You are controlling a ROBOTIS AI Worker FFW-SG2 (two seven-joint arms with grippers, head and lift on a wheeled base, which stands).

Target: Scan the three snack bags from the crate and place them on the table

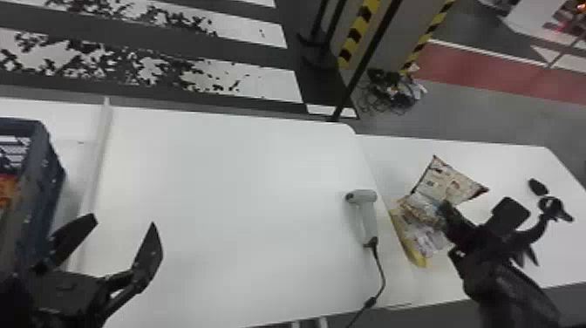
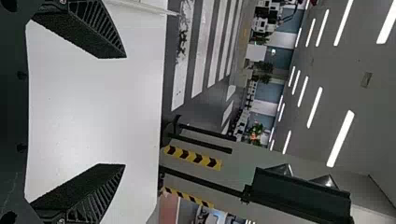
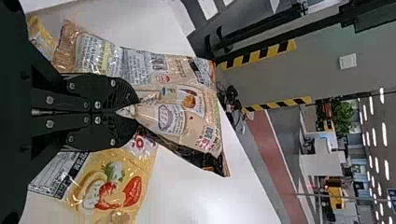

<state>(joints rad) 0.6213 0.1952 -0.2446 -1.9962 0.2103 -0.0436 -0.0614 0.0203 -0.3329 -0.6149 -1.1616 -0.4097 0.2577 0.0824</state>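
nearest, at the low left of the head view, one black left gripper (image 1: 123, 237) is over the white table (image 1: 244, 209), its two fingers wide apart with nothing between them. on the right side there is one black right gripper (image 1: 444, 211), its two fingers together, clamped on the corner of one beige snack bag with dark edge (image 3: 187, 121). by this gripper i count two more bags: one shiny yellow snack bag with food picture (image 3: 109, 186), and one clear-and-beige printed snack bag (image 3: 140, 65), which lies beside the clamped one. so there are three bags at the right part of the table. one grey-white plastic hand scanner (image 1: 366, 216), with one black cable (image 1: 383, 272), lies on the table to the left of them. at the left edge stands one dark blue plastic crate (image 1: 45, 174), with something orange (image 1: 8, 192) inside; what it is, i cannot tell. farther, beyond the table, one grey pillar (image 1: 383, 39) carries two yellow-black striped bands.
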